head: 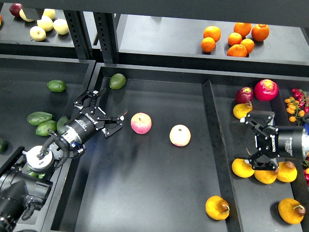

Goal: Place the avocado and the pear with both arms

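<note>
An oval dark green avocado [117, 80] lies in the back left corner of the middle tray [145, 193]. Several more avocados [38, 118] lie in the left bin. My left gripper [112, 105] is open and empty over the tray's left part, just left of a pink-and-yellow apple [141, 123]. One yellow-orange pear [217, 208] lies at the tray's front right. Other pears [243, 167] lie in the right bin, with one [242, 110] further back. My right gripper [244, 141] is open and empty just above the front pears.
A second apple [179, 135] lies mid-tray. A red-purple fruit [244, 94] and a red apple [266, 90] sit at the back of the right bin. Oranges [235, 37] and pale fruit [46, 23] are on the back shelf. A divider wall [212, 125] separates tray and right bin.
</note>
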Tool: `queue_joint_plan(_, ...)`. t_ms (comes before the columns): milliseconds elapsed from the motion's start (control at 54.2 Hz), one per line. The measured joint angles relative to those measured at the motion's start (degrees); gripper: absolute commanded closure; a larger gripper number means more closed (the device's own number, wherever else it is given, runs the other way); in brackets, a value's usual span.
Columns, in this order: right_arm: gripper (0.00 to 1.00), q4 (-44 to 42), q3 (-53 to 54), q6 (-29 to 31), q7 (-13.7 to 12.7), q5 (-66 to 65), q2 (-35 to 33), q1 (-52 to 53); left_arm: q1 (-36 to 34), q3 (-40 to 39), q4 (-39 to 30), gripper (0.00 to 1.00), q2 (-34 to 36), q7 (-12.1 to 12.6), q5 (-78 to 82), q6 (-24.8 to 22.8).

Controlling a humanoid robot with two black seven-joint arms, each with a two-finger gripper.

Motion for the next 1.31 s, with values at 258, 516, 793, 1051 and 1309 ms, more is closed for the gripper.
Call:
queue_joint_plan(258,0.0,-0.47,-5.14,0.0,0.0,-10.04,1.13,2.55,0.9,-0.75,-0.65,0.01,0.0,0.0,0.01,0.0)
queue_joint_plan(516,0.0,-2.81,-7.06,0.0,0.0,-16.77,5.29,3.9,1.78,-1.41,-0.97,0.01,0.0,0.0,-0.04,0.0)
queue_joint_plan(793,0.0,-4.04,-14.71,0.0,0.01,-17.65,7.56,11.8,2.58,-1.45,-2.03,0.01,0.0,0.0,0.03,0.0)
queue_joint_plan(1051,0.0,-4.88,-21.46,-0.01,0.01,-17.67,9.82,16.93,3.19,-1.39,-3.05,0.01,0.0,0.0,0.05,0.0)
queue_joint_plan(1309,0.0,-5.05,-26.61,-0.01,0.01,-17.63,11.55,19.81,4.15,-1.32,-3.89,0.01,0.0,0.0,0.05,0.0)
